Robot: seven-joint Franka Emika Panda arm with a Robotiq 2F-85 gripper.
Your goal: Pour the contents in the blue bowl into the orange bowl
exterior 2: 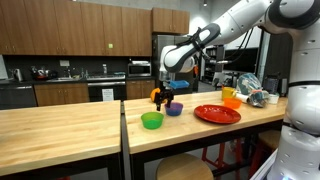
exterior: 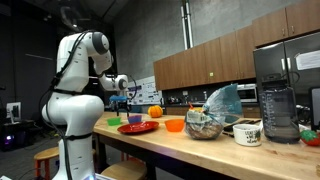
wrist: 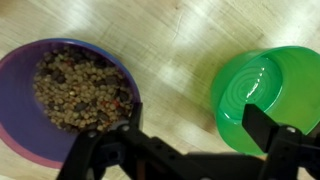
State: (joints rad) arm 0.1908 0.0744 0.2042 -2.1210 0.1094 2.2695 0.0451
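Your tool (wrist: 192, 118) hangs above the light wooden counter (wrist: 175, 40) with its two black fingers (wrist: 128, 125) spread wide apart, gripping nothing. In the wrist view the gap between them sits over bare wood. By one finger you have the small, shallow bluish-purple plastic bowl (wrist: 16, 115), upright on the counter and loaded with small brown and dark grains (wrist: 80, 90). By the other finger sits the round lime-green plastic bowl (wrist: 290, 75). In an exterior view the tool (exterior 2: 163, 93) hovers over that pair, and the bluish-purple bowl (exterior 2: 174, 108) lies between the lime-green bowl (exterior 2: 152, 120) and the flat red plate (exterior 2: 217, 114). The small bright orange plastic bowl (exterior 2: 231, 99), wide-rimmed, stands upright beyond the plate, well apart from the tool. In an exterior view it (exterior: 174, 125) sits just beside the red plate (exterior: 137, 127).
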